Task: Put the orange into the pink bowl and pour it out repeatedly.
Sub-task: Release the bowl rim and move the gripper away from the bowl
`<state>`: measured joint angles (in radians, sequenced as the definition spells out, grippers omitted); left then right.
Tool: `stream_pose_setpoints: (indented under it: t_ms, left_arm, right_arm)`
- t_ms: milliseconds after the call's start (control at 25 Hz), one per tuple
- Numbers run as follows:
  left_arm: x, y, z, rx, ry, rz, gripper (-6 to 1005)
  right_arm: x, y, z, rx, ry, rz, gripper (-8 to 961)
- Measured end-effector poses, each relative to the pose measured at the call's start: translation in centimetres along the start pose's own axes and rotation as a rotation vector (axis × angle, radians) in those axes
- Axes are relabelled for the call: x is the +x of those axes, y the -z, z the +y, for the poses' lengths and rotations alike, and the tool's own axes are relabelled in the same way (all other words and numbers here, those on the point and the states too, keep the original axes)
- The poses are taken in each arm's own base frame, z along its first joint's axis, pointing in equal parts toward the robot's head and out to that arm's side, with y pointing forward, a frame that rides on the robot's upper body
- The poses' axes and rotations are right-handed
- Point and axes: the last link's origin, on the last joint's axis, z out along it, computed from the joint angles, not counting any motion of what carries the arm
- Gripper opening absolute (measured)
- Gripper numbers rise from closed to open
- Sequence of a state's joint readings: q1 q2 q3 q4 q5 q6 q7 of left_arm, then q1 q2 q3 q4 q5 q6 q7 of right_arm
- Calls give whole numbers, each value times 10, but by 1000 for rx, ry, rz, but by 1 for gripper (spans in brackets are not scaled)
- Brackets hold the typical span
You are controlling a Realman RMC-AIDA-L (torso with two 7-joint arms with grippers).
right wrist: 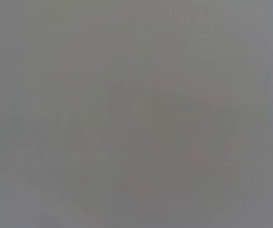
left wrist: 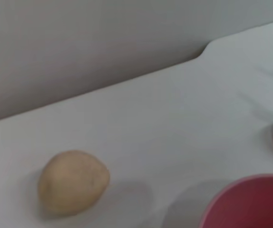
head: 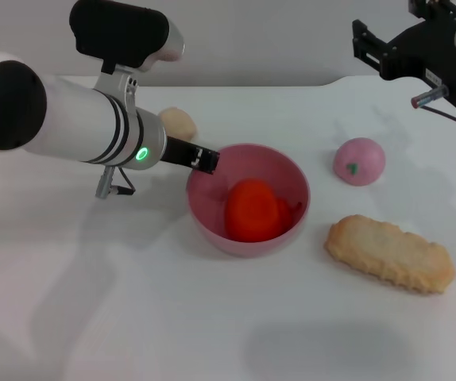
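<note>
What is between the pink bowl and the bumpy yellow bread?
Nothing. In the head view, only bare white table lies between the pink bowl, which holds the orange, and the bread.

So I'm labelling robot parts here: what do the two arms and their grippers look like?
The left arm is a thick white cylinder with a black joint cap, dark bands and a glowing green ring light near the wrist. A black housing sits on top, and a slim black left gripper extends from it. The right gripper is black and angular, with a red-tipped metal stub and a thin cable beside it.
</note>
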<state>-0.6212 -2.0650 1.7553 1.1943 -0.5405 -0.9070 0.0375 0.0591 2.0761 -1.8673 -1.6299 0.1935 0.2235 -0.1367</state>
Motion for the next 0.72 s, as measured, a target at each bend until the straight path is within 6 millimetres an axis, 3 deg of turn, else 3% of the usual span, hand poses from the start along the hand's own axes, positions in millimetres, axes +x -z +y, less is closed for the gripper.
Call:
stream_pose_setpoints:
  t_ms: [80,200,400,440,520,600,720]
  left_arm:
    - [4,0,-2,7,-10,36,96]
    - [8,1,-4,13,-24,71,219]
    - [25,6,-19,60,-53,292,434]
    - [32,15,-33,110,-61,453,479]
    - [31,25,-47,173,-56,603,568]
    - [25,34,-62,247,-62,733,770]
    - [15,37,-72,302,-71,789,775]
  right_arm:
    - [0,-1,-1,4,-5,-6,692]
    - [0,-1,-5,22,-11,-54,763]
    - [8,-6,-10,39,-42,-99,808]
    - [11,-7,-11,43,-45,-111,813]
    - [17,-6,-13,59,-46,-168,813]
    - [26,-4,-15,73,-60,-207,813]
    - [47,-6,-22,93,-114,-208,813]
